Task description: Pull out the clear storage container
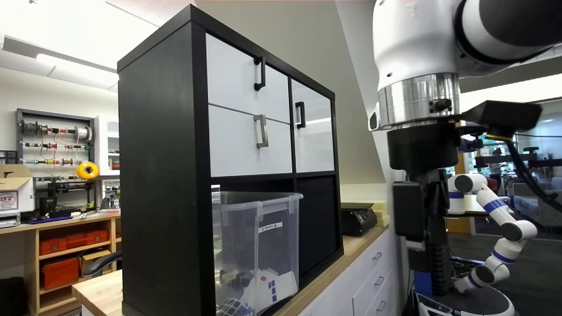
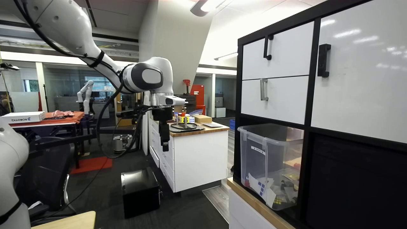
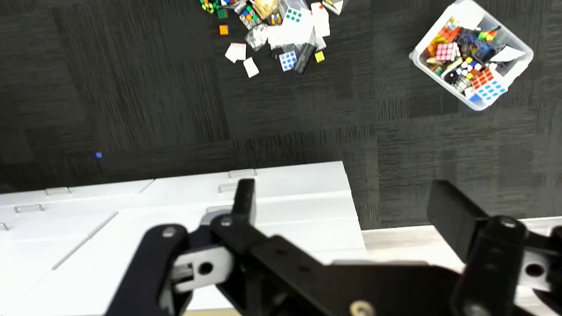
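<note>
The clear storage container [image 1: 276, 245] stands upright in a lower compartment of a black shelf [image 1: 158, 175]. It also shows in an exterior view [image 2: 254, 162], with a small label on its front and white papers and small items inside. Its front rim seems to stick out slightly past the shelf front. My gripper [image 1: 415, 243] points down, apart from the container and out in front of the shelf; it also hangs in the air in an exterior view [image 2: 165, 147]. In the wrist view my gripper [image 3: 344, 197] has its fingers wide apart with nothing between them. The container is out of the wrist view.
White drawer fronts [image 2: 276, 92] with handles sit above the container. A wooden ledge [image 2: 251, 203] on white drawers runs under the shelf. A white cabinet [image 2: 200, 159] stands behind my gripper. On the floor are a toy-filled plastic bin [image 3: 474, 57] and loose puzzle cubes [image 3: 287, 61].
</note>
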You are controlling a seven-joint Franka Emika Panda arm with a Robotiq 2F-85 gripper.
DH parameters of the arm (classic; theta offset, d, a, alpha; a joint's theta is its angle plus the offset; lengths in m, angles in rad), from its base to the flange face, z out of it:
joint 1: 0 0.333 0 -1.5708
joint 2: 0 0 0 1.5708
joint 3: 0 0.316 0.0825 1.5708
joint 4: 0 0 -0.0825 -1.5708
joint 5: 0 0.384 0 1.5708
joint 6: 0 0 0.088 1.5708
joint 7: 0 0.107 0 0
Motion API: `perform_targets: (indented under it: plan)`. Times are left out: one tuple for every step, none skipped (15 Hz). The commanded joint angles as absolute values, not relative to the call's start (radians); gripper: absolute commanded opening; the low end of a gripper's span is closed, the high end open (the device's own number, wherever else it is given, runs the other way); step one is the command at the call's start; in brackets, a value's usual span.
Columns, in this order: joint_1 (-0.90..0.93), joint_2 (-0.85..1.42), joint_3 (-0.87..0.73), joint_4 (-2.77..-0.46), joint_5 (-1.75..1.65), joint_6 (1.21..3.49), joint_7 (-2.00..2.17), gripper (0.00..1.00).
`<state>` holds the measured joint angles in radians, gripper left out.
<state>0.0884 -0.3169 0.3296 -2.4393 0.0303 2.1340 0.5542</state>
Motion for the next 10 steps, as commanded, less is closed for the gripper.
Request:
perform_targets:
  plan:
    - [0.094, -0.276, 0.296, -2.439, -0.036, 2.261, 0.486, 1.00]
    - [0.094, -0.260, 0.285, -2.432, -0.050, 2.293, 0.450, 1.00]
    - [0.092, -0.244, 0.277, -2.426, -0.072, 2.321, 0.423, 1.00]
    - [0.092, -0.224, 0.266, -2.414, -0.090, 2.345, 0.382, 1.00]
    - [0.093, -0.204, 0.256, -2.402, -0.106, 2.367, 0.344, 1.00]
    - [0.094, -0.182, 0.246, -2.390, -0.120, 2.388, 0.305, 1.00]
    - [0.098, -0.162, 0.235, -2.377, -0.129, 2.408, 0.255, 1.00]
    - [0.099, -0.142, 0.229, -2.363, -0.149, 2.423, 0.214, 1.00]
    - [0.101, -0.125, 0.222, -2.349, -0.165, 2.435, 0.172, 1.00]
    - [0.102, -0.109, 0.217, -2.334, -0.185, 2.447, 0.131, 1.00]
